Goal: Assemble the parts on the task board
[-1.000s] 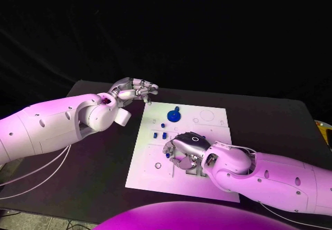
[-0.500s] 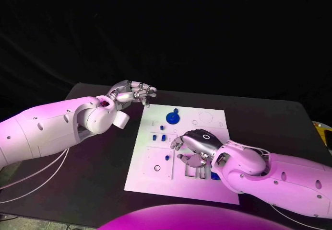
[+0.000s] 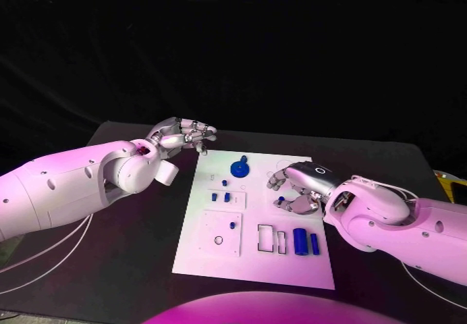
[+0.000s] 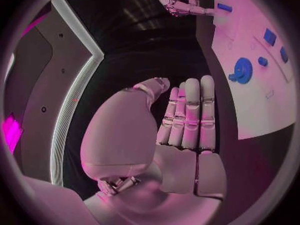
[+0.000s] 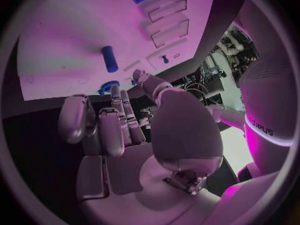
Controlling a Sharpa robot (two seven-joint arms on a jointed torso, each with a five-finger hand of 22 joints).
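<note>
task board (image 3: pixel 255 263) near table's front edge, left hand (image 3: pixel 183 133) off its far corner

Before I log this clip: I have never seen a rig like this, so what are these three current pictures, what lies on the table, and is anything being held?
This is a robot with two white arms, each ending in a silver many-fingered hand. One picture looks down from its head; the two round ones come from cameras at each wrist, behind that hand. On the black table lies a white task board carrying small blue parts, among them a round blue disc and two blue blocks. The left hand hovers beyond the board's far left corner, fingers straight and together, holding nothing. The right hand hangs over the board's right side, fingers curled; I cannot tell whether it holds a part.
</note>
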